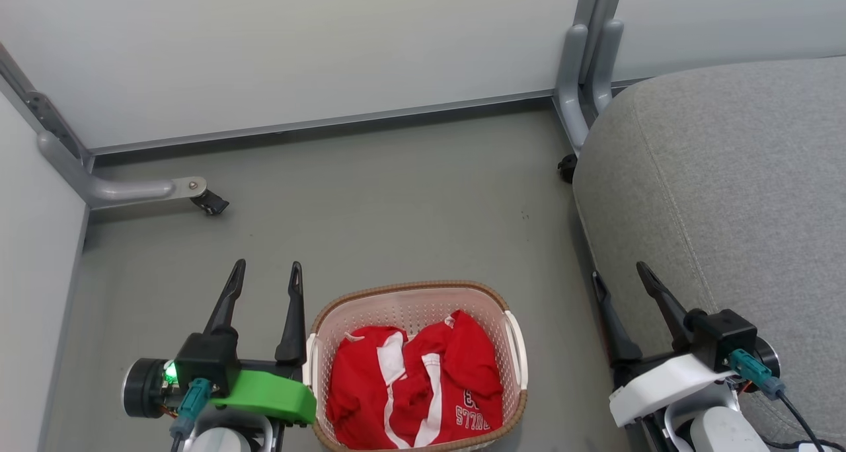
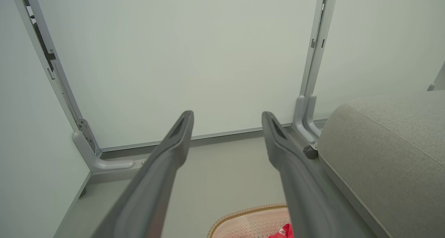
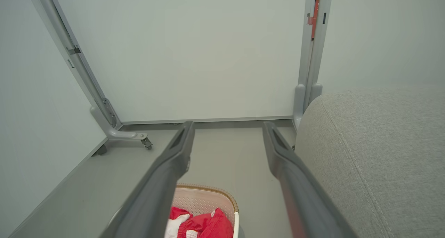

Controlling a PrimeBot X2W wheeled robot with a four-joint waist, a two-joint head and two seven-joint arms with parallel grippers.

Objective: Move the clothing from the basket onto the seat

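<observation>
Red clothing [image 1: 416,386] with white stripes and lettering lies crumpled in the cream basket [image 1: 413,288] with a brown rim, on the grey floor at the bottom centre of the head view. The grey seat [image 1: 733,188] fills the right side. My left gripper [image 1: 266,272] hangs open just left of the basket, empty. At the seat's left edge, my right gripper [image 1: 621,272] is open and empty too. The basket [image 3: 208,196] and clothing [image 3: 205,225] show low in the right wrist view, beside the seat [image 3: 379,154]. A corner of the basket [image 2: 250,220] shows in the left wrist view.
Pale partition walls stand behind and to the left, held by grey metal feet with casters [image 1: 210,203] on the left and at the seat's corner [image 1: 566,168]. Grey floor [image 1: 370,201] stretches between the basket and the back wall.
</observation>
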